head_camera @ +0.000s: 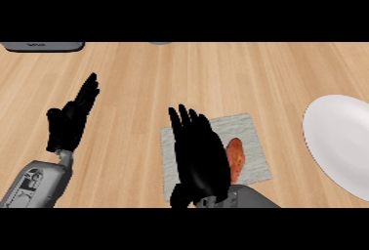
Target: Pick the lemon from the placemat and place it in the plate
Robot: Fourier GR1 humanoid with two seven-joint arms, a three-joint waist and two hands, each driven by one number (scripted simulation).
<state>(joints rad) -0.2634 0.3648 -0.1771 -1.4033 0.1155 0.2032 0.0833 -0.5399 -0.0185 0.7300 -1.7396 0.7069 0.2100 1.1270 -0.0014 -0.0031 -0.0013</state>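
A grey woven placemat [249, 128] lies on the wooden counter at centre. On it is an oblong orange-red object [235, 155], not lemon-yellow, with its left side hidden by my right hand. My right hand [200, 158] hovers over the placemat's left half, open, its fingers straight and pointing away from me; the object lies just along the hand's right edge. Whether the hand touches it I cannot tell. A white plate [337, 144] sits at the right edge, partly cut off. My left hand [69, 124] rests open at the left, fingers up.
A grey flat item [43, 46] lies at the far left corner, and a small grey piece [160, 43] shows at the far edge. Bare wooden counter [216, 78] spreads between the placemat and the plate and beyond the mat.
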